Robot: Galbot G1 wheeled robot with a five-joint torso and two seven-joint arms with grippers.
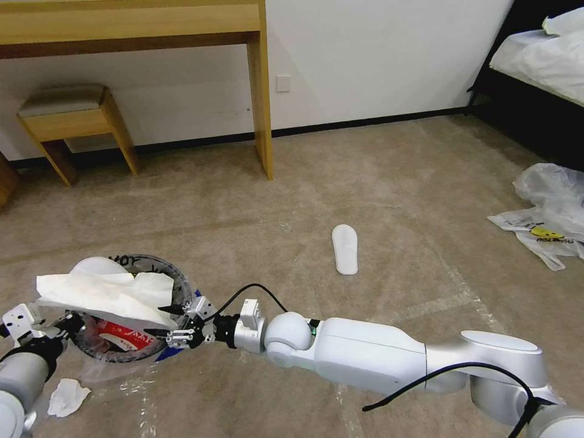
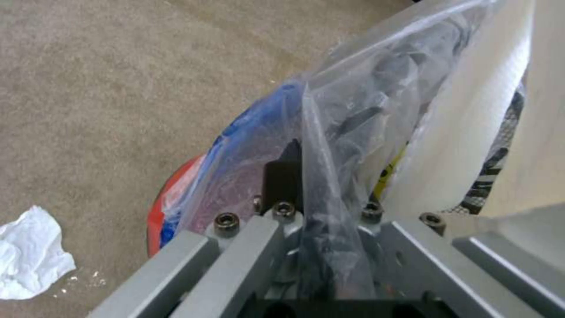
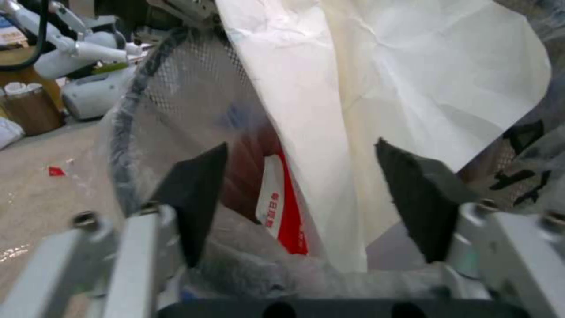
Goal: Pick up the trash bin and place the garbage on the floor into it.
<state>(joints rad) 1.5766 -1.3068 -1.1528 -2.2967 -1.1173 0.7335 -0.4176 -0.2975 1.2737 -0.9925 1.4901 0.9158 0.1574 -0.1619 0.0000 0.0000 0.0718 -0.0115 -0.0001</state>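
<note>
The trash bin [image 1: 137, 340], dark mesh with a clear printed liner, hangs just above the floor [image 1: 377, 182] at the lower left. My left gripper [image 1: 64, 325] is shut on its near rim and liner [image 2: 329, 132]. A large sheet of white paper [image 1: 103, 292] lies across the bin's mouth, over a red wrapper [image 3: 288, 212] inside. My right gripper [image 1: 159, 321] is open at the bin's right rim, its black fingers [image 3: 194, 198] either side of the paper's edge [image 3: 412, 88]. A white slipper [image 1: 345, 248] lies on the carpet farther out.
Crumpled white paper [image 1: 67, 395] lies on the carpet beside the bin. Clear plastic bags [image 1: 550, 213] sit at the right edge by a dark bed base [image 1: 535, 121]. A wooden desk leg [image 1: 263, 109] and a stool [image 1: 73, 121] stand along the far wall.
</note>
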